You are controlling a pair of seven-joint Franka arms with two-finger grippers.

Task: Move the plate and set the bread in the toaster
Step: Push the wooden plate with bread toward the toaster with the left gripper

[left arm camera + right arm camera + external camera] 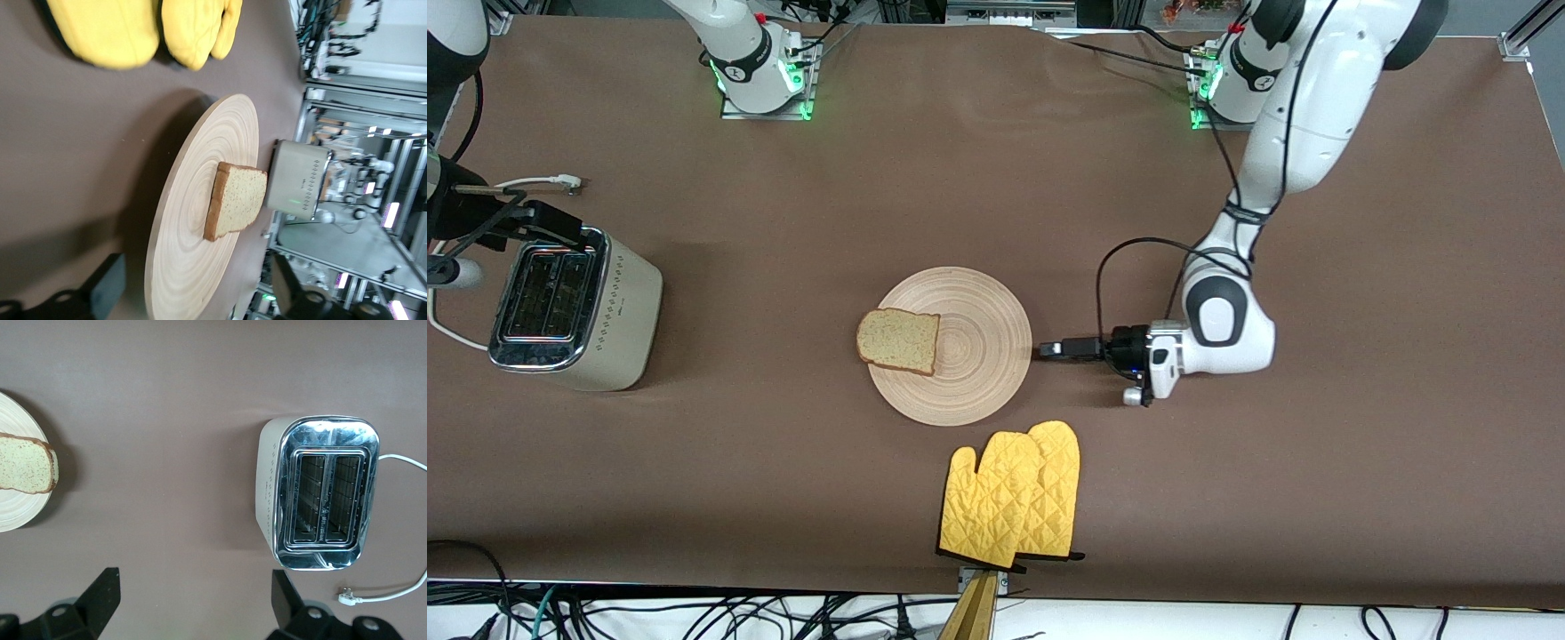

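Note:
The plate [978, 356] lies mid-table with the bread [898, 340] on its part toward the right arm's end. My left gripper [1048, 349] lies low and level at the plate's rim toward the left arm's end. In the left wrist view my left gripper [197, 285] is open, with the plate's rim [160, 267] between its fingers and the bread [237, 200] lying flat. The toaster [578, 307] stands at the right arm's end. My right gripper [551, 224] hangs open and empty above the table beside the toaster [320, 490], as the right wrist view [193, 600] shows.
Two yellow oven mitts [1009, 498] lie nearer to the front camera than the plate, close to its rim. The toaster's white cord and plug [560, 182] trail on the table farther from the camera.

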